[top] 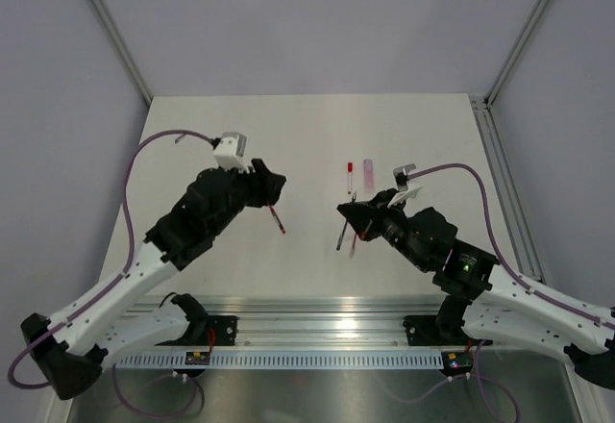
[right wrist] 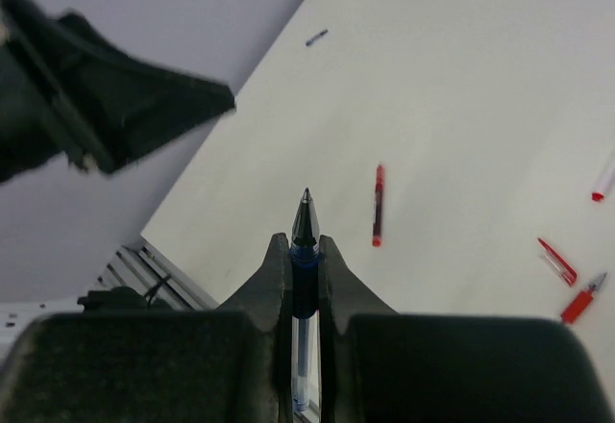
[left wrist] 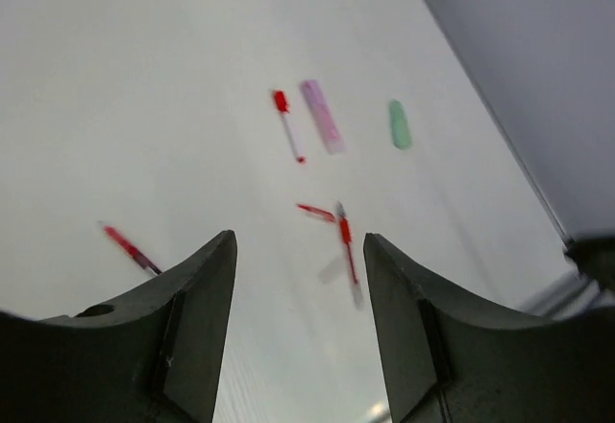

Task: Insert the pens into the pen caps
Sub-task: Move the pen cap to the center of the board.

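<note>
The right tool [right wrist: 304,246] was clamped on a blue pen [right wrist: 306,216], tip pointing up. The left tool [left wrist: 298,242] gaped empty, a red pen [left wrist: 130,248] just beside it.

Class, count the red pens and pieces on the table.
4: one pen by the left gripper, one beside the pink pen, a short piece and a pen near the right gripper. More may be hidden.

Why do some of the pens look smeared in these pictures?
Left wrist view: the red pens look streaked and ghosted, likely motion blur. Right wrist view: the blue pen in the right gripper is crisp. Top view: even light, faint shadows.
</note>
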Robot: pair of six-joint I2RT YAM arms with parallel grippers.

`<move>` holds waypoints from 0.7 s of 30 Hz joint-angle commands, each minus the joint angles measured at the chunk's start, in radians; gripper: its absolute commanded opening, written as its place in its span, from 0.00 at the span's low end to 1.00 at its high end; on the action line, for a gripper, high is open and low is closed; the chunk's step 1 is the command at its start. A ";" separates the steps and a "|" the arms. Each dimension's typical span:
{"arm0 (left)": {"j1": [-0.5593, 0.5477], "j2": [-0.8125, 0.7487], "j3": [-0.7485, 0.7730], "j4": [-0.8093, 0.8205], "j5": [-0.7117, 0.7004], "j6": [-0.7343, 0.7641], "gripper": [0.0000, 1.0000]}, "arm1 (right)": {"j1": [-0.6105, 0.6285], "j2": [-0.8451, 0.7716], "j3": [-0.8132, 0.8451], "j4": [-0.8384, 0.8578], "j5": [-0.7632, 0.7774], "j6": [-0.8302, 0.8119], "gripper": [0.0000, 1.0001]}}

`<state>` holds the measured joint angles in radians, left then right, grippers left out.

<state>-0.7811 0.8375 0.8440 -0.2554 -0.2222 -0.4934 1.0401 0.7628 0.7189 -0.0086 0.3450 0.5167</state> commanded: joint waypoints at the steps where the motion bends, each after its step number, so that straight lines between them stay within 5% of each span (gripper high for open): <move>1: 0.127 0.173 0.147 -0.036 -0.111 0.029 0.56 | -0.009 -0.023 -0.019 -0.089 -0.020 -0.003 0.00; 10: 0.687 0.602 0.314 0.011 0.047 -0.020 0.50 | -0.009 -0.079 -0.075 -0.146 -0.037 -0.020 0.00; 16: 0.893 0.796 0.418 0.048 0.115 -0.004 0.52 | -0.009 -0.068 -0.069 -0.142 -0.084 -0.044 0.00; 21: 0.950 1.003 0.565 0.029 0.145 0.019 0.58 | -0.011 -0.048 -0.047 -0.139 -0.081 -0.072 0.00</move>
<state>0.1551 1.7573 1.2915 -0.2707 -0.1314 -0.4995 1.0378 0.7029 0.6426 -0.1627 0.2779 0.4850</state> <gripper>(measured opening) 0.560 0.079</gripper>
